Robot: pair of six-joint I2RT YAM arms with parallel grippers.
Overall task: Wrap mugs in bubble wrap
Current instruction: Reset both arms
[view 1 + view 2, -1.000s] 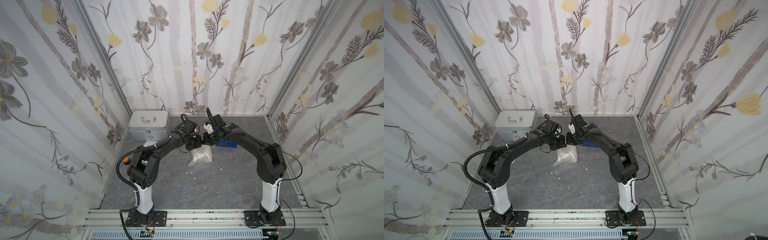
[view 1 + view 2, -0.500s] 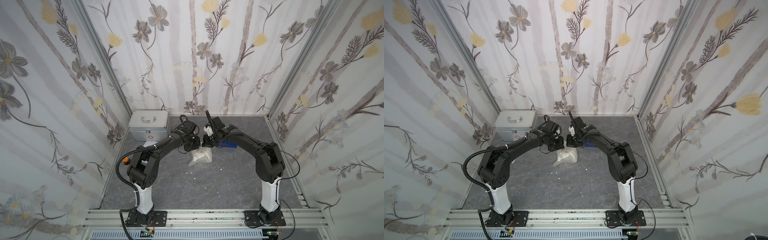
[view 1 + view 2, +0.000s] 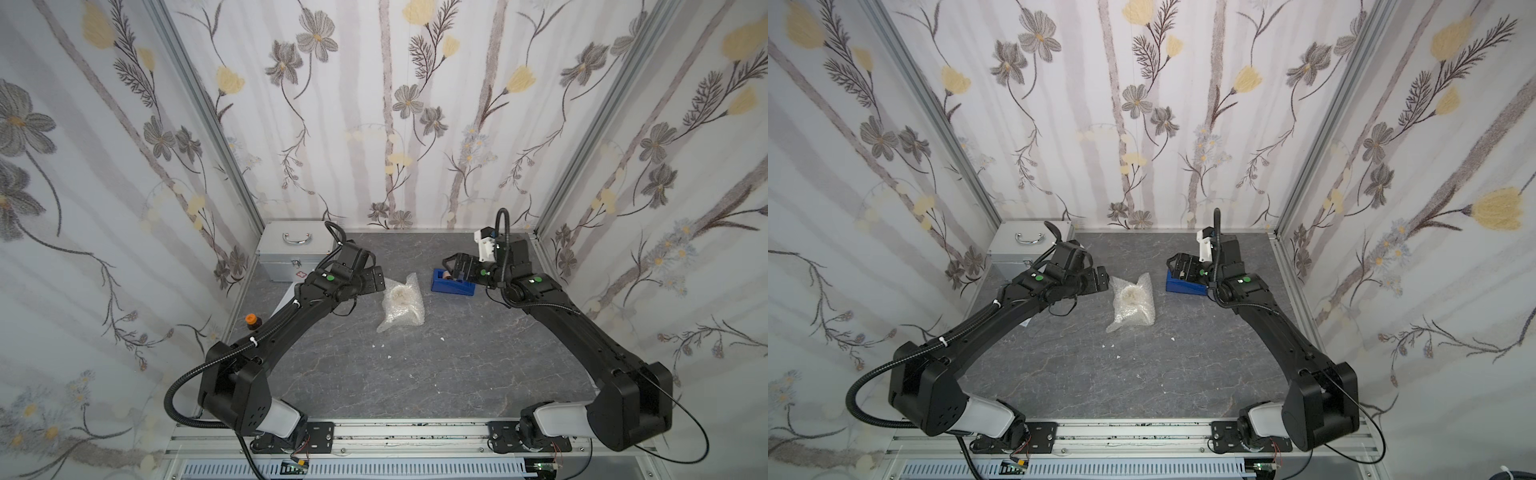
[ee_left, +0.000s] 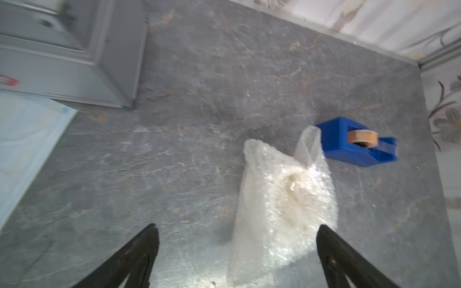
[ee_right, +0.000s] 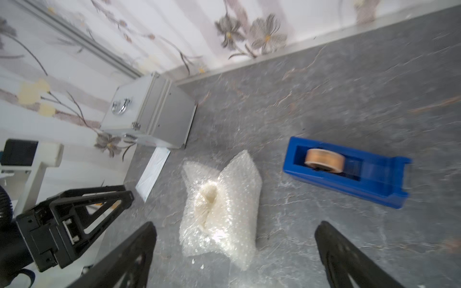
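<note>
Both jaws spread, holding nothing | mug (image 5: pixel 209 197) only a cream blur inside bubble wrap (image 5: pixel 240 189) | outline unclear

arms (image 3: pixel 286 324) black | green dots (image 3: pixel 330 278) at wrists | white sleeves (image 3: pixel 282 417) at bases | corrugated hoses (image 3: pixel 508 239) | left pincer (image 4: pixel 237 225) black, triangular

Left pincer (image 4: pixel 237 226), right pincer (image 5: pixel 235 224): both agape.

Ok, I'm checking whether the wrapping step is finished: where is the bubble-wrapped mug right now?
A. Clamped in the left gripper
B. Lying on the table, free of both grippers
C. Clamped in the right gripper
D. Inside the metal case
B: the bubble wrap bundle lies on the table between the left gripper and the right gripper, both open and apart from it.
</note>
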